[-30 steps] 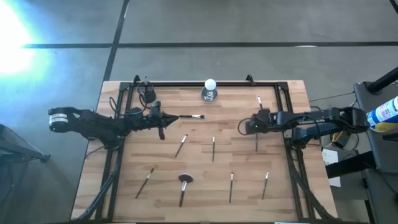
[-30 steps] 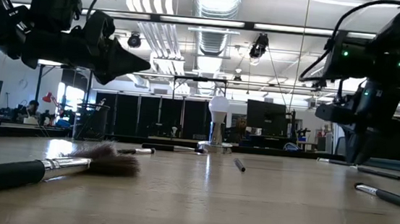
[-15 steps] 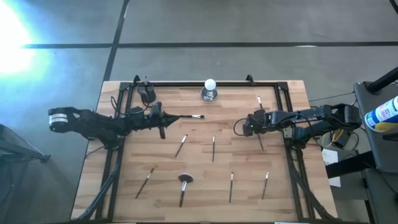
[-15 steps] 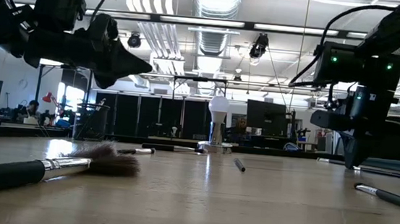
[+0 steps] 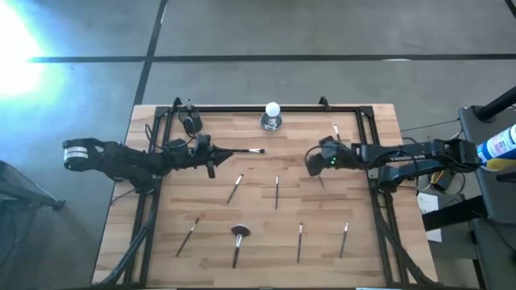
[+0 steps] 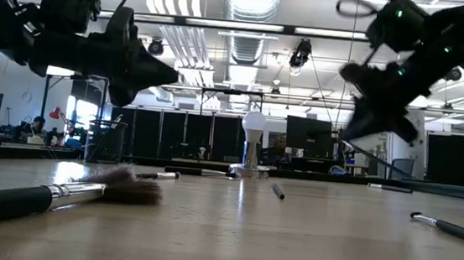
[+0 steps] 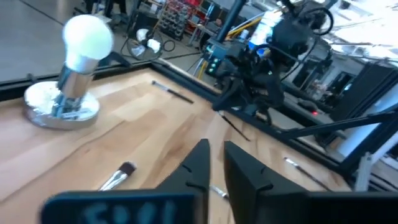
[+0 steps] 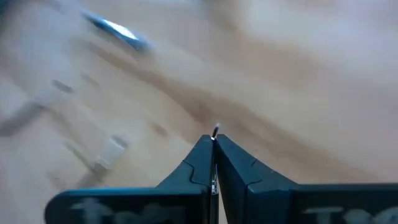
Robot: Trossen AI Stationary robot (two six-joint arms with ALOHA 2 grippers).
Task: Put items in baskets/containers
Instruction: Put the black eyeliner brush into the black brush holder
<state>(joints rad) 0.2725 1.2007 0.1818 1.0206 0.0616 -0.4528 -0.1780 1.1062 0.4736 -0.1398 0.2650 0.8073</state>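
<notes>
— Two fingers, pressed flat together: that is the right gripper (image 8: 213, 140), with the thin end of a brush (image 8: 214, 130) poking out past the tips. It has the brush pinched and is off the wood, as the low view shows.

— How does the brush sit in the grip?

— Gripped near one end, I think. The rest slants down and away from the fingers, so the long axis is tilted, neither upright nor level.

— And the cup?

— The small black cup (image 5: 192, 123) stands at the back of the table (image 5: 371, 242) on the left arm's side. From the right fingers it lies well apart, across the boards. The left gripper (image 7: 214, 155) hovers in between, just in front of the cup.

— So the left arm is nearer.

— Much nearer. Its fingers show only a narrow slit, with nothing in it that I can make out. Another brush (image 5: 242, 151) lies on the wood under them, its pale tip pointing toward the middle of the table.

— What does the carry turn on, then?

— My guess: the right arm must reach leftward toward its partner and hand the brush over to the left gripper at the middle of the table. Seven more brushes lie scattered on the wood.
</notes>
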